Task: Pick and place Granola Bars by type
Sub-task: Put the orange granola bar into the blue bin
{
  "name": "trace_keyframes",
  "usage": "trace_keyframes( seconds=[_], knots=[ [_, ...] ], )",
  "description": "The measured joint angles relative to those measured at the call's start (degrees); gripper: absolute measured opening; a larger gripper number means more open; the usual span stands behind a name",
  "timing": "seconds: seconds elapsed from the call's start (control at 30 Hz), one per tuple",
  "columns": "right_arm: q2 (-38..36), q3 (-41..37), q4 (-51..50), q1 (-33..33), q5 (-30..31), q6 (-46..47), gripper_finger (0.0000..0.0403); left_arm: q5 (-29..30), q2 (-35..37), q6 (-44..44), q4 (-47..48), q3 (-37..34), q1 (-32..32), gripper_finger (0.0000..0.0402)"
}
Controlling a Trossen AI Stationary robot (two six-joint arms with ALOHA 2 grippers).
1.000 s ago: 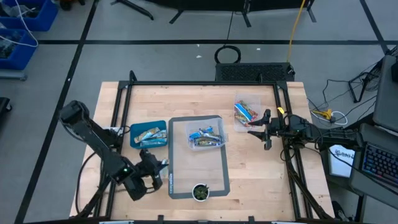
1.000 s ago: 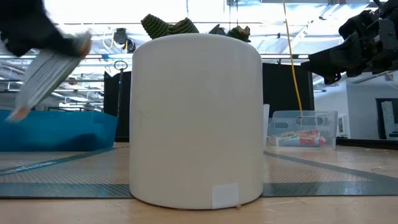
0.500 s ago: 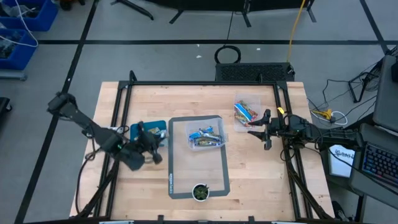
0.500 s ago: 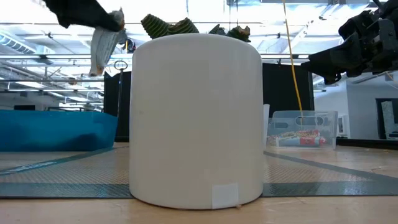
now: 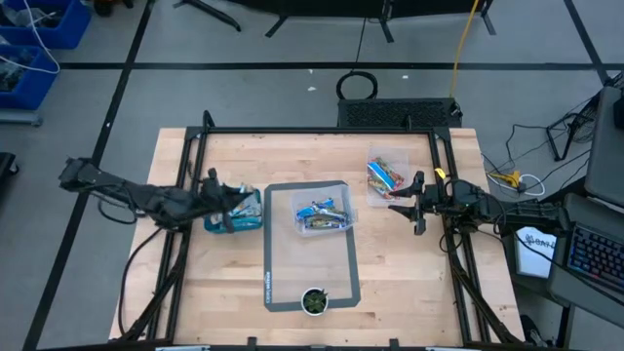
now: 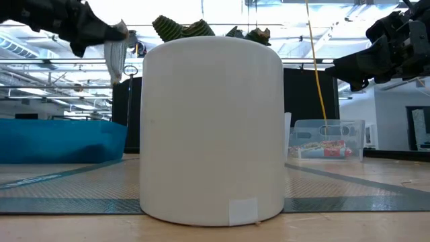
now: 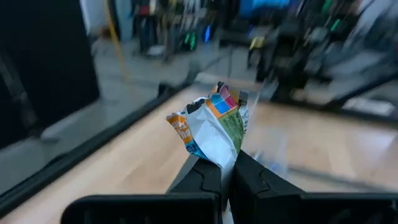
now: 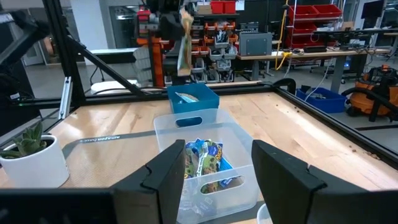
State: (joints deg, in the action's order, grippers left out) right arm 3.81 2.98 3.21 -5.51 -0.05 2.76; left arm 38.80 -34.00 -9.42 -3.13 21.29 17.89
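My left gripper (image 5: 226,207) hangs over the blue bin (image 5: 240,211) at the table's left and is shut on a silvery granola bar (image 7: 214,127) with orange, blue and green print. The low view shows that bar (image 6: 115,57) dangling well above the bin (image 6: 60,141). Tan and blue bars lie in the blue bin. Blue bars (image 5: 324,214) fill the clear middle bin (image 8: 205,162). Orange-red and blue bars lie in the clear right bin (image 5: 385,175). My right gripper (image 5: 398,203) waits open, right of the middle bin. My left gripper pinches one end of the silvery bar's wrapper (image 7: 219,152) between its two fingers (image 7: 202,177). The bar is lifted clear of the table and hangs below the fingers, nearly upright in the low view (image 6: 114,64), above the blue bin.
A grey mat (image 5: 310,255) lies mid-table under the middle bin. A white pot with a green plant (image 5: 314,300) stands at the mat's near end and blocks most of the low view (image 6: 211,128). A black frame (image 5: 195,146) rims the table. Bare wood lies near right.
My left gripper has carried the silvery bar from near the table's near-left edge toward the far edge and up, ending over the blue bin. The bar has swung from slanting to hanging nearly straight down. My right arm has kept still.
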Motion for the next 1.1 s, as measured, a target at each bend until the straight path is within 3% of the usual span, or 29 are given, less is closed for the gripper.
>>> trace_keyframes(
  seconds=[0.1, 0.4, 0.87, 1.1],
  knots=[
    [0.0, 0.0, 0.0, 0.0, 0.0, 0.0, 0.0176, -2.7, 5.9, 2.0, -3.5, -2.3, -1.4, 0.0008],
    [0.0, 0.0, 0.0, 0.0, 0.0, 0.0, 0.0176, -2.4, 16.9, -1.7, 8.4, -3.1, -3.2, 0.0008],
    [0.0, 0.0, 0.0, 0.0, 0.0, 0.0, 0.0176, -2.7, 19.2, 0.2, 12.4, -3.2, -3.7, 0.0008],
    [0.0, 0.0, 0.0, 0.0, 0.0, 0.0, 0.0176, -5.2, 21.9, 2.5, 6.8, -8.0, -3.7, 0.0008]
  ],
)
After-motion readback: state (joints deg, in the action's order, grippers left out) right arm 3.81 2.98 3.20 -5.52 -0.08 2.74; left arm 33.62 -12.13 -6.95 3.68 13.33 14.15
